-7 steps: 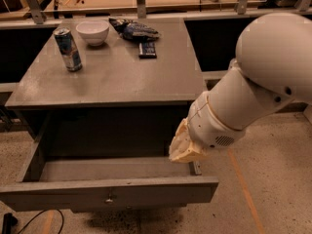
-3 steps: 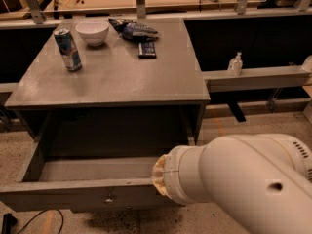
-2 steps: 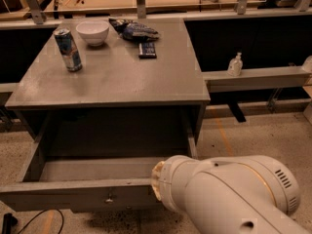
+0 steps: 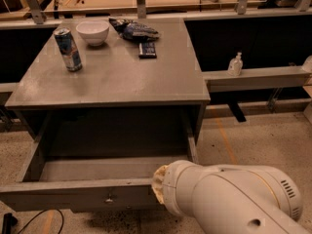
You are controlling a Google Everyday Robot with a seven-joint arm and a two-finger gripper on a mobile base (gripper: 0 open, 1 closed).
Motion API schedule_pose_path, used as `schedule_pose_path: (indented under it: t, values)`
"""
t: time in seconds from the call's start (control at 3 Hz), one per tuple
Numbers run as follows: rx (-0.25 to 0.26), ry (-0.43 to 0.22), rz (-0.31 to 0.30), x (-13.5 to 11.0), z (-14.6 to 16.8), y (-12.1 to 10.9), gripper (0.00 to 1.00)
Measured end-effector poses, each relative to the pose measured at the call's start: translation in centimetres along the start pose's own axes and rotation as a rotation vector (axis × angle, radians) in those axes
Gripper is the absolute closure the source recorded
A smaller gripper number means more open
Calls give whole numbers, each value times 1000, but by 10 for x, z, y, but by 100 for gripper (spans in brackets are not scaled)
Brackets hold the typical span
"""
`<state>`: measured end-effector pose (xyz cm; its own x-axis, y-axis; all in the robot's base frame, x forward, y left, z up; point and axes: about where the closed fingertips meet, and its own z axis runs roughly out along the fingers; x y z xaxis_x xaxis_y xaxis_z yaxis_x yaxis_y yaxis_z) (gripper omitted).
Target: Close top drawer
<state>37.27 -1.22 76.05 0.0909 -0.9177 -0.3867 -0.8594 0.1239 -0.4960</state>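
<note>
Grey drawer (image 4: 58, 195) unmoved, gripper at its front

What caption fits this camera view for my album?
Wide grey wooden top drawer stands open; white robot arm at its front, gripper fingers visible.

Single camera, above and in front of the top drawer (image 4: 73, 195), facing downward, close range, gripper visible at the arm's tip at the drawer's front.

Grey tabletop (image 4: 122, 79): blue metal can (image 4: 68, 49), white round bowl (image 4: 92, 32), crumpled dark bag (image 4: 131, 30), flat black bar (image 4: 147, 49). Clear pump bottle (image 4: 235, 65) well apart.
</note>
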Motion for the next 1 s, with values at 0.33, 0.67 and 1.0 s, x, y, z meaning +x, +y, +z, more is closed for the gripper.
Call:
schedule_pose_path:
  t: [0.33,0.67,1.0]
  values:
    - [9,-25,53,17,8,16,100]
    - [1,-45,60,29,13,28,100]
    - [-14,-64,69,45,25,42,100]
